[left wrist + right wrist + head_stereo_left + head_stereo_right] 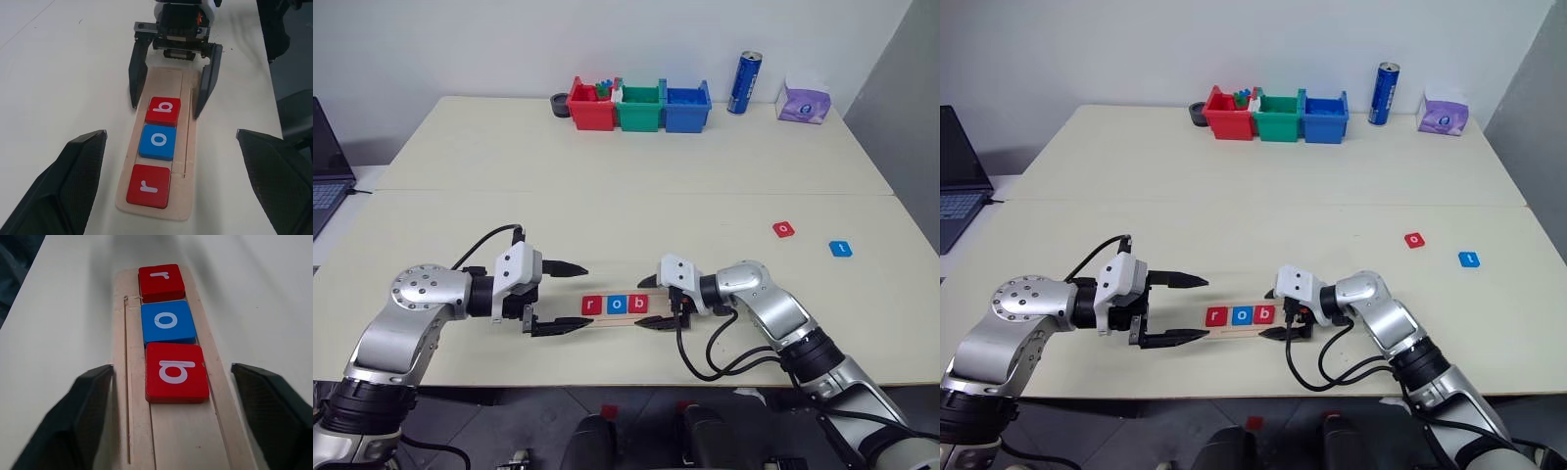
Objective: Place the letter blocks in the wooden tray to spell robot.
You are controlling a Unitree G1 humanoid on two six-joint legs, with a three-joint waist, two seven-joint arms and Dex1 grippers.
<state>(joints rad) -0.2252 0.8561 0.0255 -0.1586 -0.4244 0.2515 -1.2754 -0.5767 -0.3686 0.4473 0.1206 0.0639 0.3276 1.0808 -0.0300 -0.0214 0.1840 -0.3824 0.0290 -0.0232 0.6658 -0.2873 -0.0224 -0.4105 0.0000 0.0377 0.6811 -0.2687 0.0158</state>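
The wooden tray [189, 147] lies near the table's front edge between my two grippers. In its groove sit three letter blocks in a row: a red r [591, 305], a blue o [615, 305] and a red b [637, 304]. My left gripper [587, 296] is open, with one finger on each side of the tray's left end. The right gripper [646, 302] is open too and straddles the right end; the b block lies between its fingertips [133, 100], clear of both. A loose red o block [784, 229] and a blue t block [841, 249] lie flat on the table to the right.
Red [590, 108], green [639, 108] and blue [686, 108] plastic bins stand at the back with a black round object [560, 104] beside them. A blue can [744, 83] and a purple tissue pack [804, 102] are at the back right. A laptop [328, 171] sits at the left.
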